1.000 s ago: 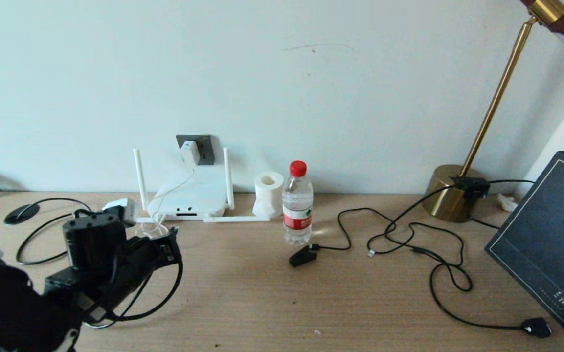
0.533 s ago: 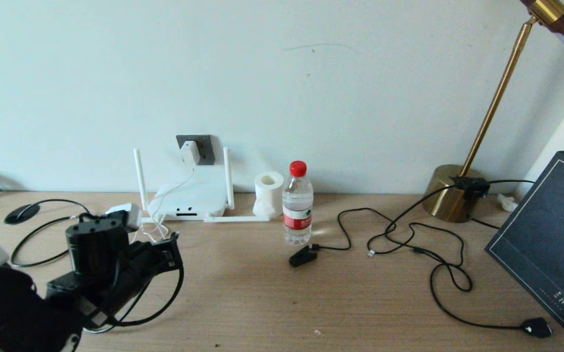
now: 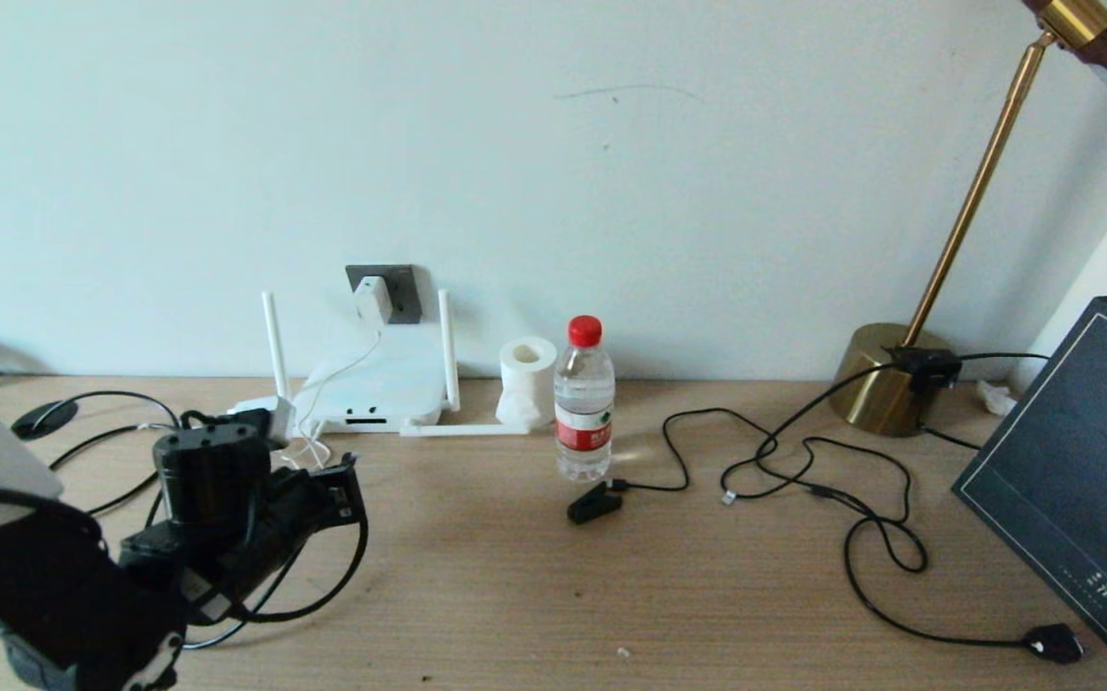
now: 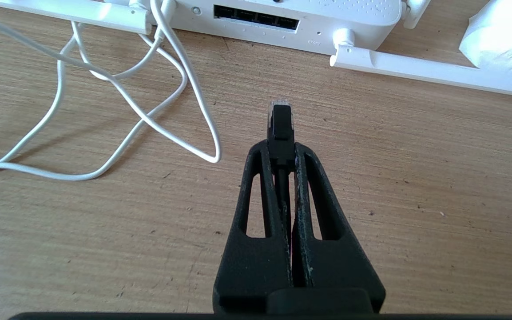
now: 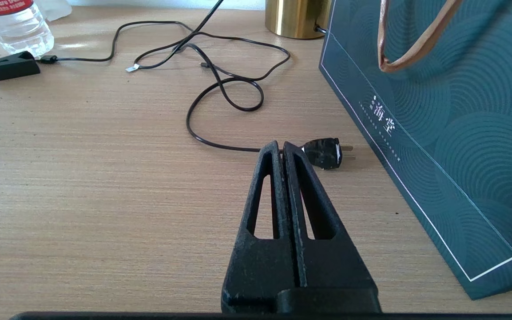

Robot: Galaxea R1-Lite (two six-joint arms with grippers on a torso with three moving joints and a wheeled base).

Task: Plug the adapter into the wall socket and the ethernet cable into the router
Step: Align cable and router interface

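A home or hotel-room desk stood against a plain pale wall. On the wood-grain desktop (image 3: pixel 515 576) sat a brass desk lamp (image 3: pixel 884 389), a white router (image 3: pixel 375 392) below a wall socket (image 3: pixel 399 293), a toilet roll (image 3: pixel 527 379), a water bottle (image 3: pixel 584 403) and a dark gift bag (image 3: pixel 1081 461).

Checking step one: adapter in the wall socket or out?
In. The adapter sits on the wall socket, its white cord hanging down toward the router.
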